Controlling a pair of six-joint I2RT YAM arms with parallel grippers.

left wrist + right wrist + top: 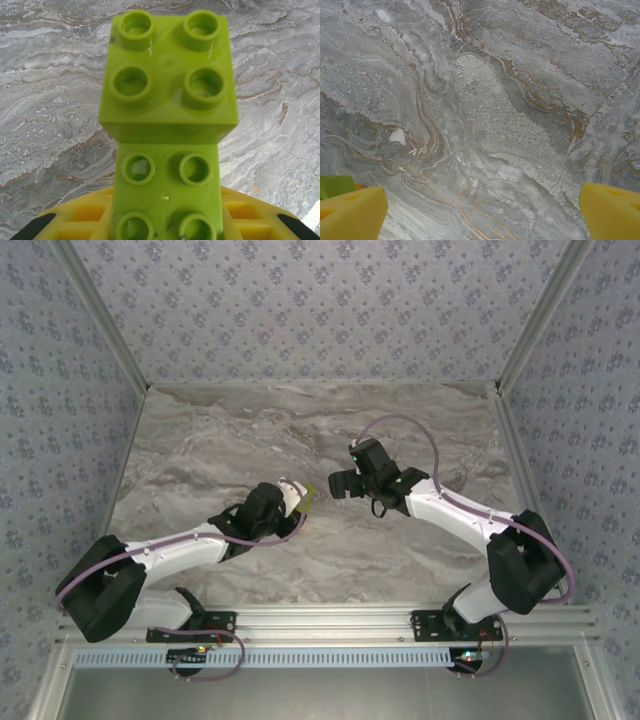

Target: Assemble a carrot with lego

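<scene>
left gripper (304,498), mid-frame, clamped on two joined lime-green bricks (167,100); right gripper (480,212) spread wide, empty, above the marble table (485,100).

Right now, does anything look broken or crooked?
Nothing stands out. The left gripper holds two lime-green bricks stacked squarely, studs lined up, with no cracks showing.

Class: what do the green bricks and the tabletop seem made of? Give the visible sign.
Green bricks: probably plastic, glossy, with highlights on moulded studs. Tabletop: looks like grey marble with brown veins, matte; could be a printed surface.
</scene>
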